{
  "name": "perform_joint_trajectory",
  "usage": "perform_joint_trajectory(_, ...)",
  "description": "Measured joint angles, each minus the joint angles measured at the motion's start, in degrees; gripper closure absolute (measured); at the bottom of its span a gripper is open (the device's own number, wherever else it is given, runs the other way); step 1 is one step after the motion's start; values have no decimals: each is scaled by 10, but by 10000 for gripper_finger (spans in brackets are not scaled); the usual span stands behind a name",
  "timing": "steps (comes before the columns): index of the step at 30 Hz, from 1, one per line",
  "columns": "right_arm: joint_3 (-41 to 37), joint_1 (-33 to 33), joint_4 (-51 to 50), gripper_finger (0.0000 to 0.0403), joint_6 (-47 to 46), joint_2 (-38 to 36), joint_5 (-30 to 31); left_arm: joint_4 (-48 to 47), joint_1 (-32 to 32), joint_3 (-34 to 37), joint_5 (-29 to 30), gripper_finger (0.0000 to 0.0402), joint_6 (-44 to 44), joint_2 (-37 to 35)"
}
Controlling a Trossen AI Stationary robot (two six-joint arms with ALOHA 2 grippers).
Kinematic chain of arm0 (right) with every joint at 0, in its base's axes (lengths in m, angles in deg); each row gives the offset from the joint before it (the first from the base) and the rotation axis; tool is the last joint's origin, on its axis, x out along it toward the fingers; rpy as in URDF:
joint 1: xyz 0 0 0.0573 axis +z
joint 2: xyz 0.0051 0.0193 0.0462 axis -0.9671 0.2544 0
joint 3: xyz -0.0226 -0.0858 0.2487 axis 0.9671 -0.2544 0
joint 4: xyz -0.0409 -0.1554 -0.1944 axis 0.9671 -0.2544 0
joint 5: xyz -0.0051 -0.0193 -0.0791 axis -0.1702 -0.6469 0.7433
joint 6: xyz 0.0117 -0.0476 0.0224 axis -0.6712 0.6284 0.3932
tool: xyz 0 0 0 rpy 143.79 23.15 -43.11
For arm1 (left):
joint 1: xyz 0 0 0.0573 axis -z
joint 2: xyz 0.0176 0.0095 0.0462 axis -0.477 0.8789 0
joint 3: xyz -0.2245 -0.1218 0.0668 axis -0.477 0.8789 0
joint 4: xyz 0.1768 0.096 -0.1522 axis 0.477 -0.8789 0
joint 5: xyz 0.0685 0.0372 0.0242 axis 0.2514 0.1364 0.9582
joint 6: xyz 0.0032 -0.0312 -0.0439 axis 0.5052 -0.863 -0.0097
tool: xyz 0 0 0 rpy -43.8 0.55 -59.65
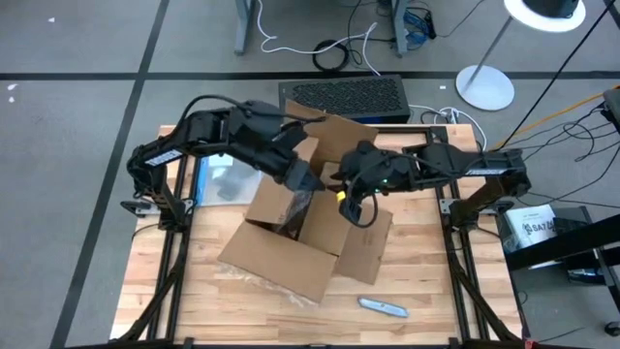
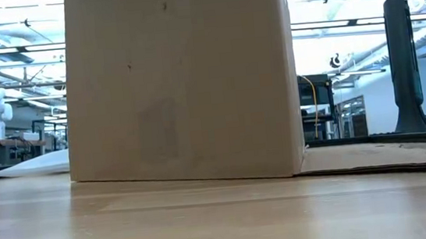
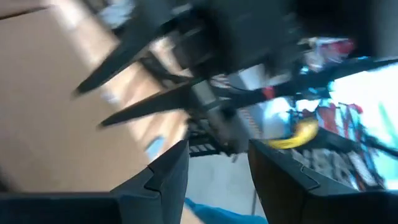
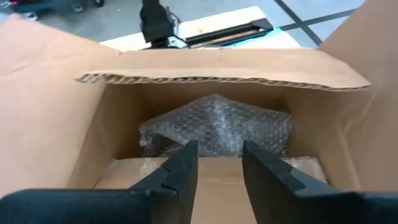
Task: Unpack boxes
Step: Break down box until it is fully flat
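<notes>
The brown cardboard box (image 1: pixel 291 233) stands open in the middle of the table, its flaps spread; one flap (image 2: pixel 381 156) lies flat on the tabletop. Its wall (image 2: pixel 178 83) fills the low view. Inside it lies a bundle wrapped in bubble wrap (image 4: pixel 217 127) on the cardboard bottom. My right gripper (image 4: pixel 219 163) is open and hangs over the opening, pointing down at the bundle. My left gripper (image 3: pixel 217 168) is open at the box's far-left rim (image 1: pixel 302 177), facing the right gripper; nothing is between its fingers.
A grey box cutter (image 1: pixel 384 308) lies on the table near its near edge. A clear pouch with a blue edge (image 1: pixel 219 180) lies left of the box. A black grille-topped unit (image 1: pixel 344 97) sits beyond the far edge. Cables and a lamp base (image 1: pixel 484 87) are on the floor.
</notes>
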Motion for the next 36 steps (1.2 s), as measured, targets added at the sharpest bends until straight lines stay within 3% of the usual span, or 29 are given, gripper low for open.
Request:
perform_joint_trajectory(4,0,5,0,287,1,1,2,82,11,0,-50,231,30,3)
perform_joint_trajectory(8,0,5,-14,287,1,1,3,99,20,0,-45,231,45,9)
perform_joint_trajectory(10,0,5,-30,287,-3,1,3,54,20,-1,-11,231,67,11)
perform_joint_trajectory(15,0,5,-55,287,-9,1,3,-105,26,-5,141,231,166,13)
perform_joint_trajectory(23,0,-10,-46,287,-33,6,-4,-283,28,-8,242,231,166,13)
perform_joint_trajectory(31,0,-49,26,287,-44,70,-82,-290,23,-6,280,231,189,-13)
perform_joint_trajectory(36,0,-65,-31,287,-49,103,-94,-290,8,-6,322,231,185,-45)
